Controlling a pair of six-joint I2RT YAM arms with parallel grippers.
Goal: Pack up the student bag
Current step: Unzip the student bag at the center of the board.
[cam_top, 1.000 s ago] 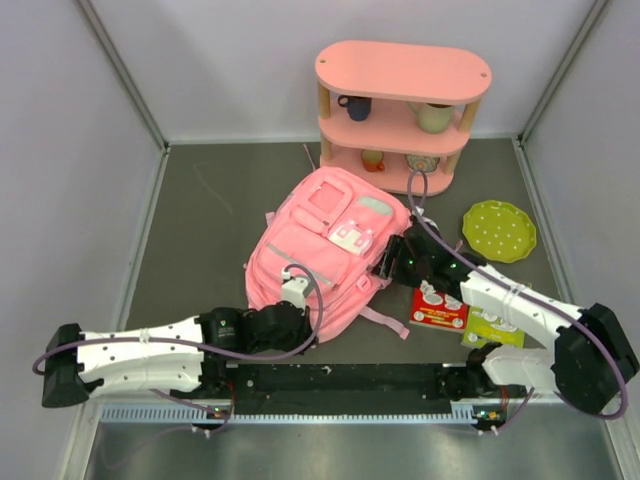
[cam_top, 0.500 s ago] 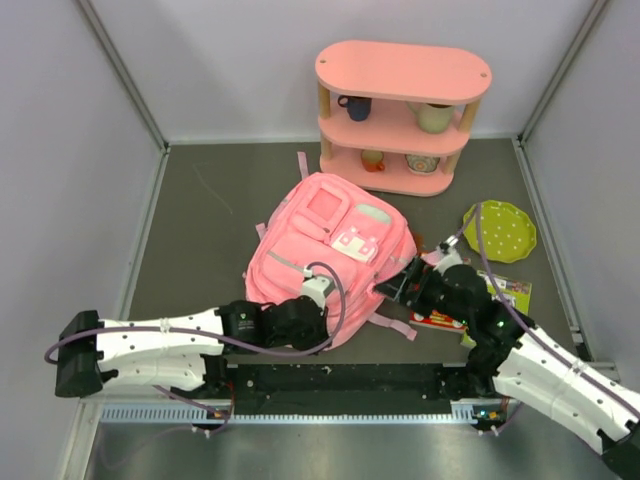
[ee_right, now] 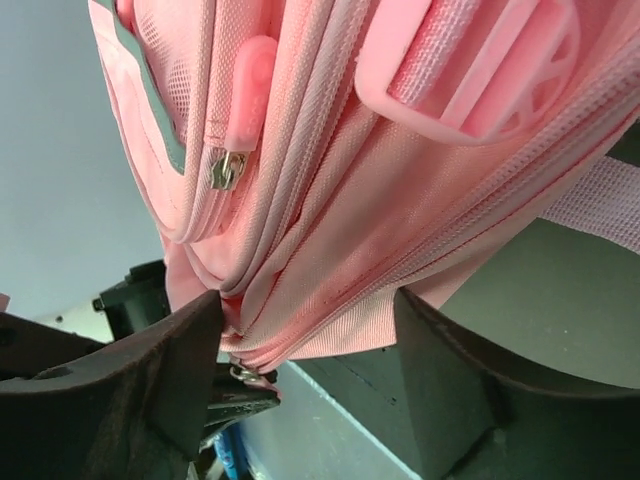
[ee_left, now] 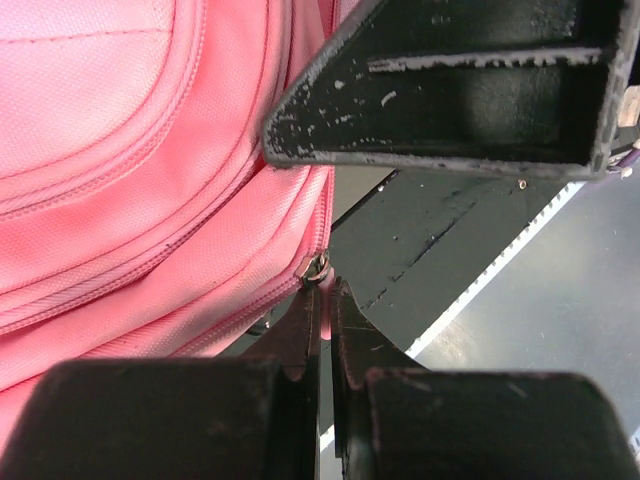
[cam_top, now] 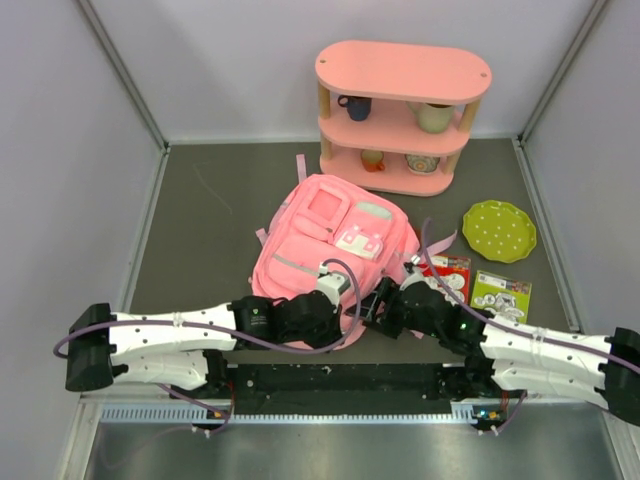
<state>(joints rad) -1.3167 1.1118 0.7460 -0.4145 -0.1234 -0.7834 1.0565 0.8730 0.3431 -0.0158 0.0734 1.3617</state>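
The student bag (cam_top: 330, 235), a soft pink backpack, lies in the middle of the table. My left gripper (cam_top: 345, 318) is at its near edge, and its jaws (ee_left: 325, 300) are shut on a small pink zipper pull (ee_left: 322, 290) hanging from a metal slider. My right gripper (cam_top: 380, 305) faces it from the right. In the right wrist view its jaws (ee_right: 310, 345) stand open, astride the bag's lower seam fold (ee_right: 340, 320). Fabric fills the gap between the two fingers. A second zipper pull (ee_right: 245, 90) hangs higher on the bag.
A rigid pink three-tier shelf (cam_top: 400, 72) with cups stands at the back. A green dotted plate (cam_top: 498, 230), a red booklet (cam_top: 452, 270) and a green-and-white card (cam_top: 500, 293) lie right of the bag. Grey walls close in the table.
My right arm swung from the bag's right side down to its near edge and its jaws widened. My left gripper slid right along the near edge, still shut on the pull.
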